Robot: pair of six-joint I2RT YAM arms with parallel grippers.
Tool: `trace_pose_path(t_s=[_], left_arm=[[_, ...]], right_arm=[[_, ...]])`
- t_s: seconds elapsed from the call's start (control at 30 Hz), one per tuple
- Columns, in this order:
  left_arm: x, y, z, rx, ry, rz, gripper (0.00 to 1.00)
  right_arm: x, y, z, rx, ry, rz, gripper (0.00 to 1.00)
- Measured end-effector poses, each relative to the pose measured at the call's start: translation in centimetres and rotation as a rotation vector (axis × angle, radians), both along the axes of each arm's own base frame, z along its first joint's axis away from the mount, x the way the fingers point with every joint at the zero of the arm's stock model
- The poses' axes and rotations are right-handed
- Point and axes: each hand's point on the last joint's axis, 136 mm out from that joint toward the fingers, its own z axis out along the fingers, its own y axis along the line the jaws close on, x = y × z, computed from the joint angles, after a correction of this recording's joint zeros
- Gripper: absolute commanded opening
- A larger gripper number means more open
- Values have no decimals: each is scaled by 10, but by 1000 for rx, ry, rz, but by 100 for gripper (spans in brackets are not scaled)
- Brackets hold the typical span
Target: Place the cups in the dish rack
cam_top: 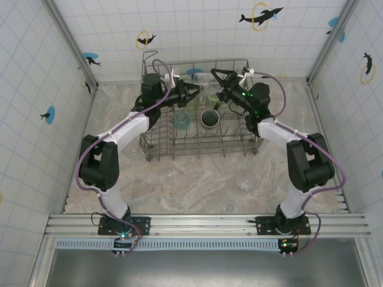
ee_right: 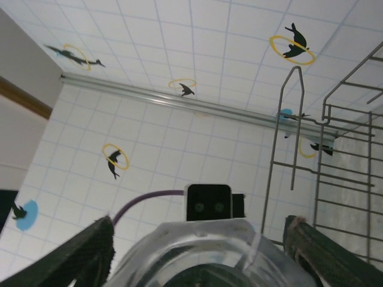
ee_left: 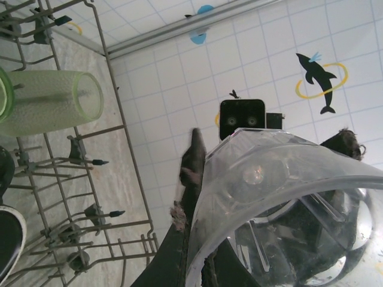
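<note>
Clear cup (ee_left: 269, 179) held in the air above the far half of the dish rack (cam_top: 197, 148), left gripper (cam_top: 192, 92) pinched onto it. Right gripper (ee_right: 200, 248) fingers stand on either side of the same cup; cannot tell whether they grip it. Inside the rack: green tumbler (ee_left: 54, 101) standing upright, teal cup (cam_top: 181, 121), black mug (cam_top: 210, 118).

Marbled table (cam_top: 197, 179): dish rack (cam_top: 197, 147); stray cup (cam_top: 243, 186)

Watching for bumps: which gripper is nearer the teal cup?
Left. The left gripper hangs just behind the teal cup; the right gripper is farther, behind and to its right.
</note>
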Motion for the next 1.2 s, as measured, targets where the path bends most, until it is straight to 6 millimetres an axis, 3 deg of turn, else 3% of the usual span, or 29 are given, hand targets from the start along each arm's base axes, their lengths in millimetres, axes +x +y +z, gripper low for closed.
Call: trace_pose_path(t_s=[0.07, 0.17, 0.47, 0.67, 0.8, 0.93, 1.0, 1.1, 1.2], left_arm=[[-2, -1, 0, -4, 1, -13, 5], [-1, -1, 1, 2, -13, -11, 36], [11, 7, 2, 104, -51, 72, 72], [9, 29, 9, 220, -88, 174, 91], [8, 55, 38, 297, -183, 284, 97], [2, 90, 90, 354, -314, 419, 97], [0, 113, 107, 382, -351, 489, 97], [2, 157, 115, 446, -359, 604, 97], [9, 195, 104, 516, -323, 686, 97]], right_arm=[[1, -1, 2, 15, 4, -6, 51], [1, -1, 3, 18, 2, -7, 39], [10, -8, -21, -78, 36, -46, 32], [11, -18, -18, -149, 3, -99, 32], [8, -10, -26, -253, -20, -107, 32], [-5, 21, -46, -396, -29, -66, 30], [-10, 37, -47, -455, -60, -47, 30], [-19, 64, -49, -543, -124, -13, 30], [-28, 91, -53, -633, -190, 22, 30]])
